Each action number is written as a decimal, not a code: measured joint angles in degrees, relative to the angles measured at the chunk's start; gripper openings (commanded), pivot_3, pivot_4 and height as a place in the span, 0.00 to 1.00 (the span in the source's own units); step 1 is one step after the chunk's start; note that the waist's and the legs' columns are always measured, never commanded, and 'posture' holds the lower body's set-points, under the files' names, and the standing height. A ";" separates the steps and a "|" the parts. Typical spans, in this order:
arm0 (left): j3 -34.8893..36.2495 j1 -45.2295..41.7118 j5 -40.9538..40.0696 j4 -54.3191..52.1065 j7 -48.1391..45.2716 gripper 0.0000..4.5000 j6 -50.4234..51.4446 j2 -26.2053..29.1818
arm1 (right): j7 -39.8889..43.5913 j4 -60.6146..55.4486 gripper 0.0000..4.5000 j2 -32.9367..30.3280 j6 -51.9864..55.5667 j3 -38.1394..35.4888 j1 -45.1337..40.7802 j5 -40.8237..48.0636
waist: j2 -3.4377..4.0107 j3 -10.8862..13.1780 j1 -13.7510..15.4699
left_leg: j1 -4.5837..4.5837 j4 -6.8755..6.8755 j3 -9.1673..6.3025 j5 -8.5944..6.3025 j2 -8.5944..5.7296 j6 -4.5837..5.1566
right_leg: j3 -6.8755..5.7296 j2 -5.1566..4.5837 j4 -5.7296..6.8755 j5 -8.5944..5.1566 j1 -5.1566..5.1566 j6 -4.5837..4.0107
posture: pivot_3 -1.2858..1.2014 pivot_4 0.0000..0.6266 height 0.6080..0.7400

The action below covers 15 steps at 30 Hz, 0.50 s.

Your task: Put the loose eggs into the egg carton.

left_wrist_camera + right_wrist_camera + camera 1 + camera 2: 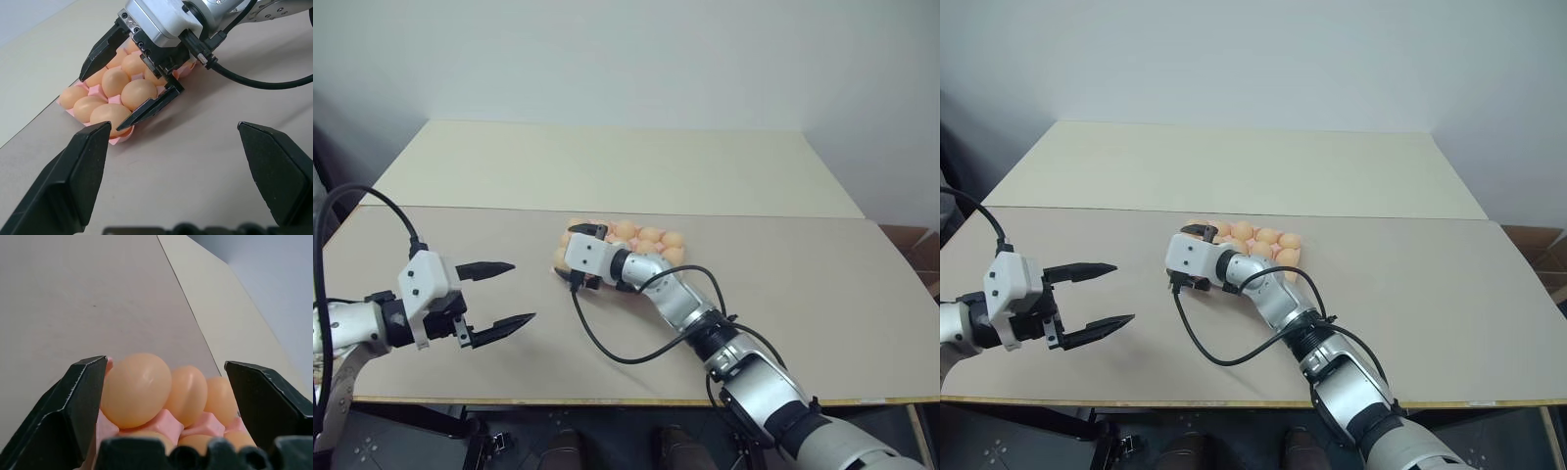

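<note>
At centre frame, the right gripper (590, 257) stands released over the egg carton (116, 140), egg (135, 389) seated; withdrawal looks next; the left gripper (507, 294) waits open.

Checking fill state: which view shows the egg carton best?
Left wrist view: the egg carton shows its pink cups and several eggs seated, with the open right claw over them. The eye views have that arm covering much of it; the right wrist view catches just its near cups, close up.
</note>
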 measured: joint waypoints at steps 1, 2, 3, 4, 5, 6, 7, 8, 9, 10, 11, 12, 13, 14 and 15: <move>0.00 0.00 0.00 -0.05 0.00 1.00 0.04 0.00 | 0.15 -1.03 0.98 -0.64 0.02 0.00 0.37 -0.04 | 0.00 0.00 0.01 | 0.00 0.00 0.00 0.00 0.00 0.00 | 0.00 0.00 -0.01 0.00 0.00 0.00 | 0.52 0.24 1.00; 0.00 0.00 -0.01 -0.10 0.01 1.00 0.09 0.00 | 0.43 -2.42 0.98 -1.31 0.06 -0.01 0.88 -0.06 | 0.00 0.00 0.04 | 0.00 0.00 0.00 0.00 0.00 0.00 | 0.00 0.00 -0.01 0.00 0.00 0.00 | 0.52 0.24 1.00; 0.00 0.01 -0.02 -0.21 0.01 1.00 0.12 0.00 | 0.89 -4.78 0.98 -2.34 0.31 -0.11 1.89 -0.05 | 0.00 0.00 0.13 | -0.01 0.00 0.00 0.00 0.00 0.00 | 0.00 -0.01 -0.02 0.00 0.00 0.00 | 0.52 0.24 1.00; 0.03 0.05 -0.03 -0.28 0.02 1.00 0.17 0.00 | 1.68 -7.51 0.98 -3.54 0.83 -0.30 3.08 -0.02 | 0.00 0.00 0.25 | -0.02 0.00 0.00 0.00 -0.01 0.00 | 0.00 -0.02 -0.02 -0.01 0.00 0.01 | 0.52 0.24 1.00; 0.07 0.11 -0.03 -0.32 0.03 1.00 0.29 0.00 | 2.53 -10.23 0.98 -4.87 1.45 -0.82 4.46 0.08 | 0.00 0.00 0.34 | -0.02 0.00 0.00 0.00 -0.03 0.00 | 0.00 -0.03 -0.03 -0.01 0.00 0.01 | 0.52 0.24 1.00; 0.10 0.17 -0.05 -0.44 0.03 1.00 0.43 0.01 | 3.67 -13.22 0.98 -6.29 2.36 -1.37 5.81 0.50 | 0.00 0.00 0.43 | -0.05 0.00 0.00 0.00 -0.03 0.00 | -0.01 -0.04 -0.04 0.00 0.00 0.01 | 0.52 0.24 1.00; 0.19 0.32 -0.05 -0.58 0.02 1.00 0.57 0.01 | 5.62 -17.38 0.98 -8.41 3.68 -2.07 7.67 1.62 | 0.00 0.00 0.52 | -0.06 0.00 0.00 0.00 -0.06 0.00 | -0.01 -0.07 -0.04 -0.01 0.00 0.02 | 0.52 0.24 1.00; 0.35 0.48 -0.07 -0.70 -0.02 1.00 0.63 0.01 | 8.04 -21.91 0.98 -11.14 5.12 -2.95 9.55 3.02 | 0.00 0.00 0.59 | -0.06 0.00 0.00 0.00 -0.08 0.00 | -0.01 -0.11 -0.05 -0.01 0.00 0.03 | 0.52 0.24 1.00; 0.44 0.58 -0.06 -0.75 -0.04 1.00 0.68 0.02 | 9.96 -25.18 0.98 -13.16 6.22 -3.97 10.90 4.40 | 0.00 0.00 0.61 | -0.05 0.00 0.00 0.00 -0.09 0.00 | -0.02 -0.12 -0.06 -0.01 0.01 0.03 | 0.52 0.24 1.00; 0.66 0.86 -0.07 -0.83 -0.09 1.00 0.71 0.03 | 12.35 -29.36 0.98 -16.28 7.43 -5.24 12.58 6.09 | -0.01 0.00 0.59 | -0.05 0.00 0.01 0.00 -0.10 0.00 | -0.01 -0.13 -0.06 -0.01 0.01 0.04 | 0.52 0.24 1.00; 0.82 1.08 -0.07 -0.81 -0.09 1.00 0.76 0.03 | 13.91 -31.80 0.98 -18.19 8.19 -6.48 13.53 7.23 | -0.01 0.00 0.55 | -0.02 0.00 0.02 0.00 -0.10 0.00 | -0.02 -0.13 -0.06 -0.03 0.04 0.06 | 0.52 0.24 1.00; 0.84 1.11 -0.10 -0.82 -0.08 1.00 0.95 0.03 | 16.00 -34.49 0.98 -20.62 9.21 -7.79 14.55 9.03 | -0.01 0.00 0.55 | -0.01 0.00 0.02 0.00 -0.10 0.00 | -0.03 -0.13 -0.05 -0.05 0.03 0.10 | 0.52 0.24 1.00; 0.93 1.15 -0.18 -0.80 -0.09 1.00 1.17 0.06 | 17.78 -36.75 0.98 -22.79 10.10 -9.16 15.59 10.46 | -0.01 0.00 0.55 | 0.03 0.00 0.01 0.00 -0.08 0.00 | -0.04 -0.11 -0.04 -0.14 0.06 0.25 | 0.52 0.24 1.00; 0.96 1.12 -0.47 -0.82 -0.16 1.00 1.68 0.19 | 19.65 -38.99 0.98 -25.43 10.86 -10.39 16.74 11.86 | -0.01 0.00 0.53 | 0.05 0.00 0.01 0.00 -0.07 0.00 | -0.04 -0.10 -0.04 -0.27 0.07 0.44 | 0.52 0.24 1.00; 1.08 1.22 -0.99 -0.80 -0.36 1.00 2.54 0.51 | 21.83 -41.14 0.98 -28.69 11.77 -11.85 18.27 13.63 | -0.01 0.00 0.55 | 0.07 0.00 0.01 0.00 -0.07 0.00 | -0.04 -0.10 -0.03 -0.28 0.08 0.44 | 0.52 0.24 1.00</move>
